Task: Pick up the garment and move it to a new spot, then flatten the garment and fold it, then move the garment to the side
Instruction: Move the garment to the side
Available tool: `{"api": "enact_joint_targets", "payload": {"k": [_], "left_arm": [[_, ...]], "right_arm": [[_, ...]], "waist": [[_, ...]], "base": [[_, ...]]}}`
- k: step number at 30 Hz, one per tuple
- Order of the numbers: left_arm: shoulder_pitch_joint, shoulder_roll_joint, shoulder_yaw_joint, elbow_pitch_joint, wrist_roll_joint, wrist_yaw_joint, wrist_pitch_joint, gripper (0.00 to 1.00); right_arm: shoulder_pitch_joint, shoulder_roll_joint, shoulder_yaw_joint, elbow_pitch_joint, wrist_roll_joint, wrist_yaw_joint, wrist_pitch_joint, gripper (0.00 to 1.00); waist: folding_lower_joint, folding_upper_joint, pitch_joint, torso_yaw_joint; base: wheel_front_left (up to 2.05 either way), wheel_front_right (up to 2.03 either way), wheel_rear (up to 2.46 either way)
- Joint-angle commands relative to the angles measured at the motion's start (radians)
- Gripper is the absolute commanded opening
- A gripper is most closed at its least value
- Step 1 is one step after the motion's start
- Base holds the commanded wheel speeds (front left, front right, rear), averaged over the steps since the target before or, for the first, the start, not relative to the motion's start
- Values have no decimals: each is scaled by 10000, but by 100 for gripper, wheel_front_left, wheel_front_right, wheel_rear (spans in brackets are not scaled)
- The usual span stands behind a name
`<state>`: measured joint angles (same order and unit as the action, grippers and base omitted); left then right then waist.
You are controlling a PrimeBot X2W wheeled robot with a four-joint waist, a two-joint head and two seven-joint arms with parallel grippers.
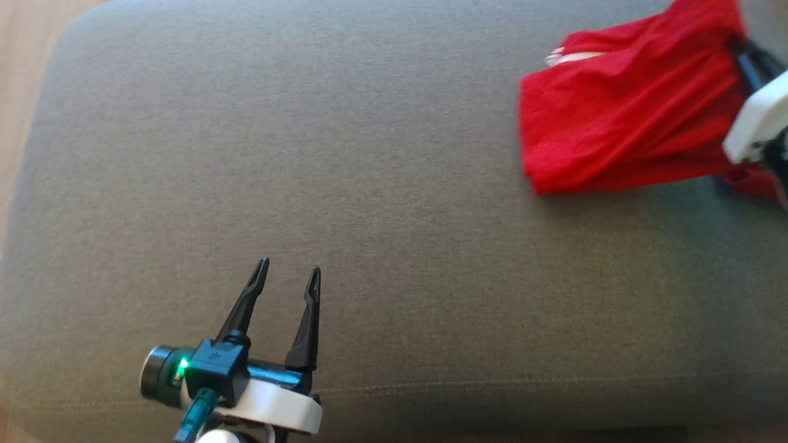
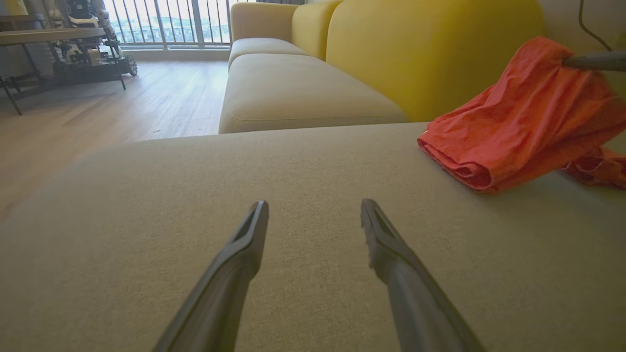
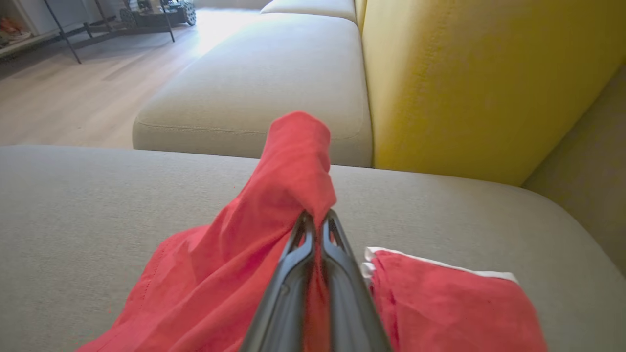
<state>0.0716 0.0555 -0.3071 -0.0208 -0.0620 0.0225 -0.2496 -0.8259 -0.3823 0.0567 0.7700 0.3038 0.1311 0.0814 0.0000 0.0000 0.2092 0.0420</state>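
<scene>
I see the wide grey cushion (image 1: 394,184) across the head frame, and the yellow sofa back (image 3: 464,88) at the upper right of the right wrist frame. The red garment (image 1: 622,117) sits bunched at the upper right of the head frame, with one fold raised. My right gripper (image 3: 318,217) is pressed together, pinching that fold. My left gripper (image 1: 290,266), at the lower left, is spread wide, well apart from the garment.
</scene>
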Motion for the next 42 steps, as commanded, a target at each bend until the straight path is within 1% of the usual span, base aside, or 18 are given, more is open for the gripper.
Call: {"api": "enact_joint_targets", "payload": {"k": [1,7,10,15,16,17,20,23,26,28,30,32,35,36,37,39,42], "left_arm": [[-274,-53,347,-305,95,-31,-122,100],[-459,-53,359,-275,211,-148,-122,100],[-540,-53,366,-246,254,-204,-122,100],[-666,-53,318,-208,246,-264,-122,100],[-688,-53,312,-194,243,-271,-122,100],[-702,-53,311,-179,244,-273,-122,100],[-738,-53,327,-129,256,-248,-122,100],[-735,-53,334,-74,263,-240,-122,100],[-641,-53,421,-33,254,-146,-122,100],[-537,-53,499,-1,178,-48,-122,100],[-413,-53,536,19,2,36,-122,100],[-297,-53,565,-22,-242,121,-122,100],[-104,-53,644,-70,-515,258,-122,100],[-38,-53,689,-89,-630,316,-122,100],[-38,-53,689,-89,-630,316,-122,100],[57,-53,739,-226,-957,299,-122,100],[224,-53,919,-443,-1177,403,-122,100]], "right_arm": [[-173,-236,-70,-471,-123,-4,107,0],[-204,-931,-1028,-918,-607,-4,832,0],[-148,-1269,-1594,-1052,-1005,-4,1011,0],[103,-1420,-2660,-837,-1689,-4,1150,0],[177,-1410,-2785,-822,-1946,-4,1095,32],[252,-1402,-2926,-816,-2253,-4,997,100],[457,-1158,-3231,-925,-3199,-4,486,100],[738,-881,-3348,-1381,-4391,-4,-252,100],[1264,-303,-3334,-2250,-5653,-4,-952,100],[1732,466,-3238,-2873,-5993,-4,-1285,100],[2279,1219,-3051,-3372,-6061,-4,-1525,100],[2890,1965,-2767,-3705,-5886,-4,-1688,100],[3798,2750,-2202,-3989,-5472,-4,-1979,100],[4080,2920,-2016,-4061,-5285,-4,-2121,100],[4080,2920,-2016,-4061,-5285,-4,-2121,100],[4590,3135,-1616,-4203,-4821,-4,-2676,100],[5346,3287,-1442,-4439,-4233,-4,-3257,100]], "waist": [[0,0,84,-127],[0,0,354,-270],[0,0,496,-259],[0,0,642,-162],[0,0,658,-143],[0,0,669,-128],[0,0,673,-85],[0,0,557,-49],[0,0,336,-33],[0,0,135,-56],[0,0,-106,-81],[0,0,-375,-107],[0,0,-781,-156],[0,0,-914,-177],[0,0,-914,-177],[0,0,-1169,-202],[0,0,-1467,-235]], "base": [[0,0,0],[0,0,0],[0,0,0],[0,0,0],[0,0,0],[0,0,0],[0,0,0],[0,0,0],[0,0,0],[0,0,0],[0,0,0],[0,0,0],[0,0,0],[0,0,0],[0,0,0],[0,0,0],[0,0,0]]}}
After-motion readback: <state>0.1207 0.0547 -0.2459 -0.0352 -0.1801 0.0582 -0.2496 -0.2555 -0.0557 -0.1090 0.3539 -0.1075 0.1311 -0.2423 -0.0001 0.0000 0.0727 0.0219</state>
